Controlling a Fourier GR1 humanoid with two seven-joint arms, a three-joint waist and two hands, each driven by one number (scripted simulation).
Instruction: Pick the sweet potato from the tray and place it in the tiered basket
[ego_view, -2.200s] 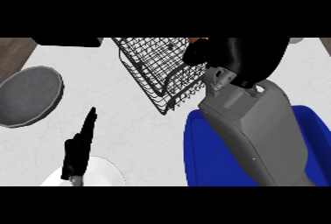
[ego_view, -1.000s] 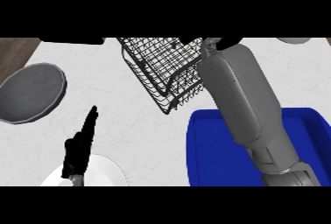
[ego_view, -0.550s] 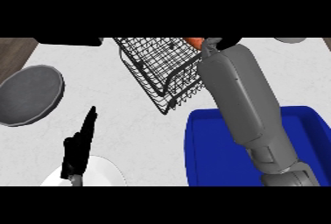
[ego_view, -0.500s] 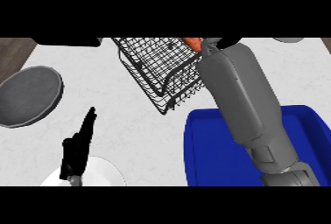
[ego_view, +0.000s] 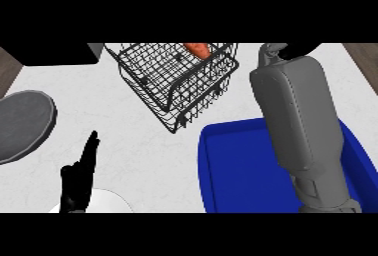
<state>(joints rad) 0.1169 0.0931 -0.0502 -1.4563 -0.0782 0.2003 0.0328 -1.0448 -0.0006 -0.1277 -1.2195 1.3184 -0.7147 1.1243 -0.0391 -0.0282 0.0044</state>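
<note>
Orange sweet potato (ego_view: 197, 49) lies inside the upper tier of the black wire tiered basket (ego_view: 177, 82), just to the left of the right hand (ego_view: 295, 49) and apart from it, with wire mesh and a strip of bare counter between the two. Of that right hand only a dark edge shows at the top of the view, past the end of the long grey forearm (ego_view: 299, 125); whether its fingers are spread or curled I cannot tell, since most of the hand is cut off by the frame. It holds nothing that can be seen.

The forearm stretches up across the blue rectangular plastic tray (ego_view: 244, 170), which lies beneath and behind the right hand and shows no vegetable on its bare floor. That reach fits the task: the arm has to cross the tray to get to the basket beyond it, so the tray ends up under the elbow and wrist.

With the vegetable resting in the wire and the hand off to its right, the placing looks done, and what remains would be drawing the arm back without catching the basket's rim.

The left hand (ego_view: 77, 180) stands at the lower left, fingers straight and pointing up, resting and relaxed, well apart from the basket. A white round plate (ego_view: 111, 202) sits just at its right side, and a grey round plate (ego_view: 22, 125) lies up and to its left, near the counter's edge.
</note>
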